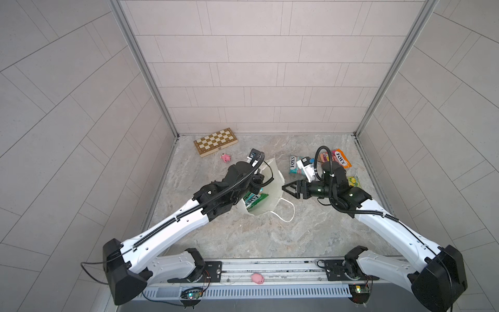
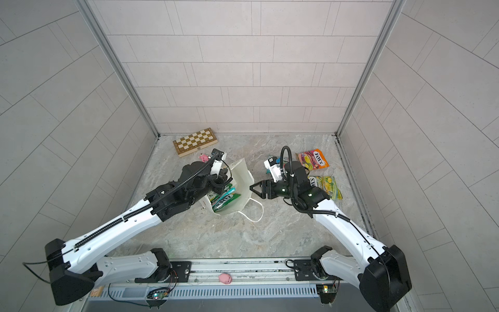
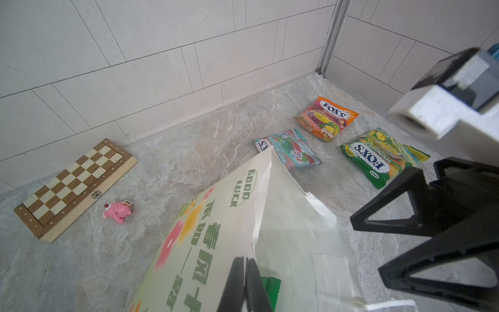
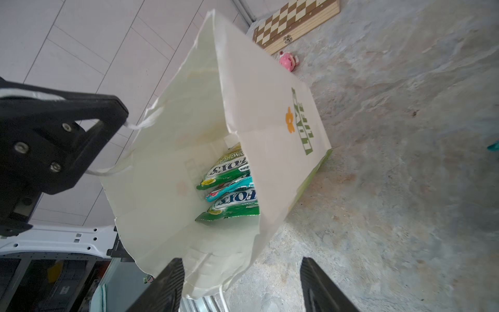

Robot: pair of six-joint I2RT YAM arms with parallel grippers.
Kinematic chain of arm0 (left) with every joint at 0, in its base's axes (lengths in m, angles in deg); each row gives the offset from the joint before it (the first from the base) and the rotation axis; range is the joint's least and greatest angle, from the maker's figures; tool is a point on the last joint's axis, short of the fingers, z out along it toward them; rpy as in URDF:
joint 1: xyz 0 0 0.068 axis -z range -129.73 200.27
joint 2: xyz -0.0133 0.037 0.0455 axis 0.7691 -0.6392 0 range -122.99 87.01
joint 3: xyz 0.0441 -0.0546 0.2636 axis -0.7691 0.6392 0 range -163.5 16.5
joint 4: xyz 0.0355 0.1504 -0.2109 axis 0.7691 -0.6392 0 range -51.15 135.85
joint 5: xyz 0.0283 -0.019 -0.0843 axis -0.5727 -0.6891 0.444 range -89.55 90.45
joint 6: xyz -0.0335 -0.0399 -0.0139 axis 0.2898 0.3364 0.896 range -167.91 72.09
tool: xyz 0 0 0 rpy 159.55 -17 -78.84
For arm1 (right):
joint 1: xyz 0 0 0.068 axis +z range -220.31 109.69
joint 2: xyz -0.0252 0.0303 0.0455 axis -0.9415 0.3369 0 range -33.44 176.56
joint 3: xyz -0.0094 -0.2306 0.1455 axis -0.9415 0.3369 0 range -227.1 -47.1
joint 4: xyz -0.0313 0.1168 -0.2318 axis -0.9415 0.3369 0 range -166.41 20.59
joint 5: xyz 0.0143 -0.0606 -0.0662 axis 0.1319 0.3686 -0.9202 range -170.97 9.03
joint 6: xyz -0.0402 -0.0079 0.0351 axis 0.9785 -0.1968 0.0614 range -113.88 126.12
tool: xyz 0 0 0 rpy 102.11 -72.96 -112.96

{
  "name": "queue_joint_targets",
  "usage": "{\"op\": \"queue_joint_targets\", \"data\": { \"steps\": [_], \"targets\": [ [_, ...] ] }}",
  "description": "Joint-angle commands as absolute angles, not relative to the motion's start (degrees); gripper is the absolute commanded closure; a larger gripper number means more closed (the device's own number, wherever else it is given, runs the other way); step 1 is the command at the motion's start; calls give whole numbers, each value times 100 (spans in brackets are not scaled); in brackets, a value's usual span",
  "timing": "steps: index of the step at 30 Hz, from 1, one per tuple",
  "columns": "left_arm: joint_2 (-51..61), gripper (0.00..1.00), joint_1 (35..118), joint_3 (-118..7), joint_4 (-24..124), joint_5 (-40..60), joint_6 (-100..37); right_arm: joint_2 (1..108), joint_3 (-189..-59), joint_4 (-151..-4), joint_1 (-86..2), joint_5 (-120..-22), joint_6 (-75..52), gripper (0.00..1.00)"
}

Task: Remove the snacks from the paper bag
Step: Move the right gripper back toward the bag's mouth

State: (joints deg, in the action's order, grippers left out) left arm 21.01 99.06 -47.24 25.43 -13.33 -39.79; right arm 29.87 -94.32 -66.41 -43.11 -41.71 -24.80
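Observation:
The white paper bag (image 1: 274, 186) (image 2: 243, 186) leans with its mouth toward the right. My left gripper (image 3: 244, 283) is shut on its rim (image 3: 216, 229). Inside lie green and teal snacks (image 4: 229, 186) (image 1: 252, 200), seen in both top views. Three more snacks lie on the table to the right: a teal one (image 3: 291, 150), an orange one (image 3: 326, 116) (image 2: 313, 159) and a green-yellow one (image 3: 378, 156) (image 2: 328, 186). My right gripper (image 1: 286, 188) (image 4: 241, 263) stands open just right of the bag's mouth, gripping nothing; the bag's near rim (image 4: 264, 108) reaches one finger.
A folded wooden chessboard (image 1: 215, 141) lies at the back left with a pink toy pig (image 1: 225, 158) in front of it. Another pink pig (image 1: 257, 278) sits on the front rail. A loose cord handle (image 1: 286, 213) trails on the table. Tiled walls close three sides.

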Motion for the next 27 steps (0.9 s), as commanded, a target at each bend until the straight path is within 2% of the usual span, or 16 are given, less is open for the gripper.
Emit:
{"op": "queue_joint_targets", "data": {
  "steps": [1, 9, 20, 27],
  "targets": [
    [2125, 100, 9931, -4913, 2476, -1362, -3964, 3208, -9406, -6755, -4047, -4591, -2527, 30],
    [2186, 100, 9931, -4847, 2508, -1293, -4059, 3625, -9146, -7091, -3693, -5204, -2925, 30],
    [2020, 100, 9815, -4823, 2822, -1576, -5124, 3991, -8288, -8695, -3160, -6266, -3880, 33],
    [1615, 100, 9330, -5008, 3294, -1283, -5626, 4615, -8026, -9778, -2845, -6789, -4289, 33]
  ]
}}
